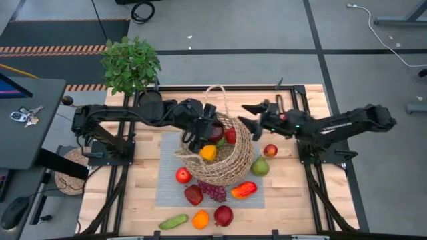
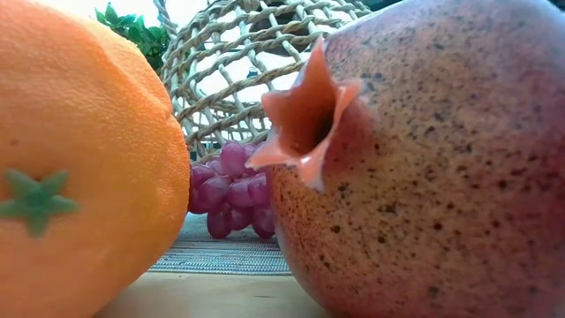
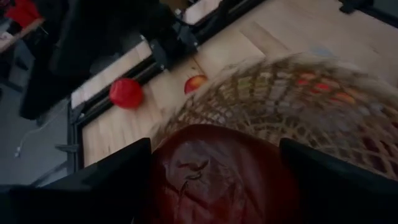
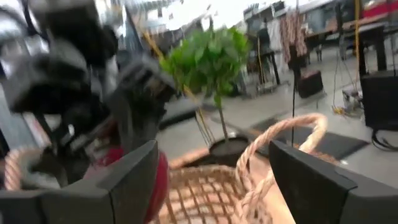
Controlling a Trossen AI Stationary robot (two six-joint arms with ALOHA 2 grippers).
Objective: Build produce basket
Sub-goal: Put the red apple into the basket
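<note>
1 round open-weave wicker basket [image 1: 223, 157] is seen mid-table on a grey mat [image 1: 167, 190], tilted. 3 pieces are visible inside it; 9 lie outside: 2 apples [image 1: 183, 175], 1 dark red fruit [image 1: 194, 195], 1 grape bunch [image 1: 213, 191], 1 pepper [image 1: 243, 190], 1 pear [image 1: 259, 167], 1 cucumber [image 1: 174, 221], 1 dimpled orange [image 2: 84, 159], 1 speckled pomegranate [image 2: 433, 159]. A glossy dark red fruit is clamped in the left gripper [image 1: 203, 130] over the basket. The right gripper [image 1: 248, 115] is held spread, unloaded, beside the looped handle [image 4: 280, 146].
</note>
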